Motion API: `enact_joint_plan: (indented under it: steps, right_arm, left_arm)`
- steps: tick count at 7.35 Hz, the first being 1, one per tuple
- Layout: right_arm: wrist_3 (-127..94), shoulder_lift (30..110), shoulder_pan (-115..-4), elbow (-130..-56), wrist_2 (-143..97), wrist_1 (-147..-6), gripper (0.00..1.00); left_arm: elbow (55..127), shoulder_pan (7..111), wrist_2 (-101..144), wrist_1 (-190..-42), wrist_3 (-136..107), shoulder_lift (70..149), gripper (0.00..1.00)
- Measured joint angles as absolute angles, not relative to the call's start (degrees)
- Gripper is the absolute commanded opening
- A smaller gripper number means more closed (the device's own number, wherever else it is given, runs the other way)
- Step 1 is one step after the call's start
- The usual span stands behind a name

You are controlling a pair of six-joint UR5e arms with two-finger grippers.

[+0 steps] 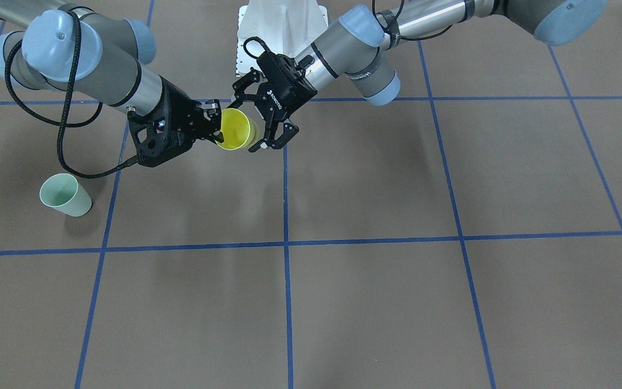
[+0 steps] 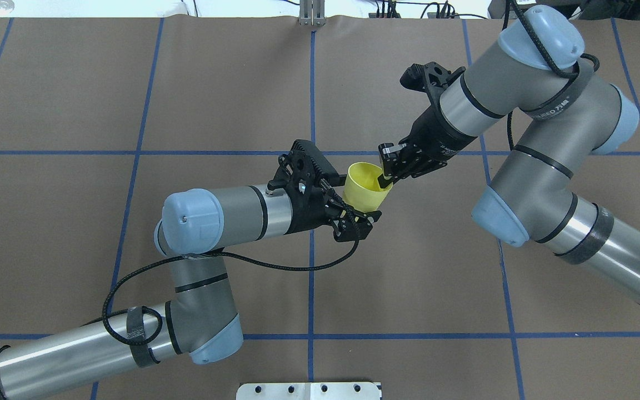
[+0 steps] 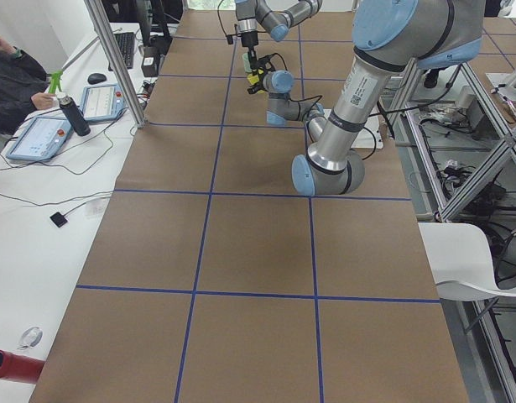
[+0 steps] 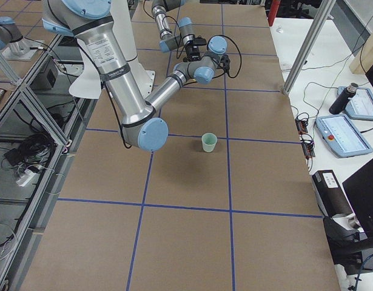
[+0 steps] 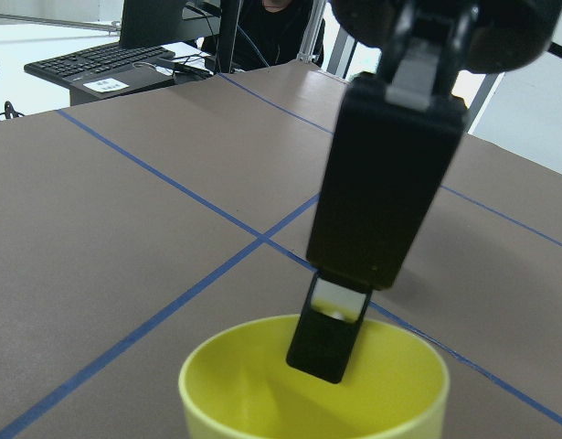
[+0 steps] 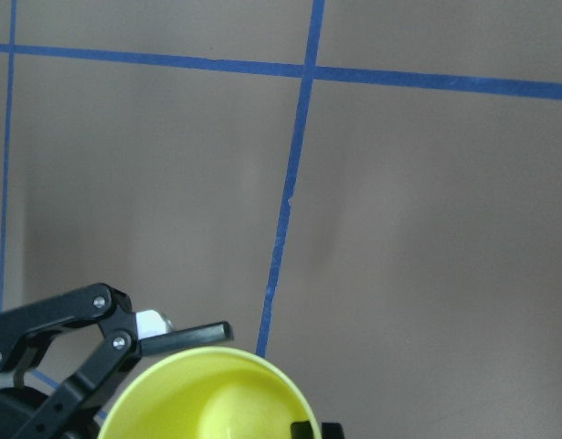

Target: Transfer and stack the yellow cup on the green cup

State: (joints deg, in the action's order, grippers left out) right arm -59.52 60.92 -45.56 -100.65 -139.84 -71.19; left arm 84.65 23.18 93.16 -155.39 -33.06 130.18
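Note:
The yellow cup [image 1: 235, 129] hangs in the air over the table's middle, tilted, between my two grippers. My right gripper [image 1: 218, 124] is shut on its rim, with one finger inside the cup [image 5: 331, 338] and one outside. My left gripper [image 1: 247, 125] is open, its fingers spread on either side of the cup's lower body and apart from it; one of its fingers [image 6: 185, 336] shows beside the cup [image 6: 207, 398]. In the overhead view the cup [image 2: 365, 186] lies between the left gripper [image 2: 356, 200] and the right gripper [image 2: 385, 179]. The green cup [image 1: 65, 195] stands upright on the table on my right side.
The brown table cover [image 1: 370, 178] carries a grid of blue tape lines. The green cup [image 4: 209, 142] stands alone near a tape crossing. My white base plate [image 1: 281, 32] is at the table's near edge. A person and tablets are beyond the far edge [image 3: 39, 101].

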Motion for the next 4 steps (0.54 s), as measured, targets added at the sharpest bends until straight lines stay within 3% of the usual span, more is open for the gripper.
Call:
enact_joint_plan:
  steps: [4]
  right_arm:
    - [-59.28, 62.3, -46.64, -100.34, -139.21, -71.45, 0.0]
  left_arm:
    - [85.02, 23.3, 93.16, -155.37, -33.41, 130.17, 1.0]
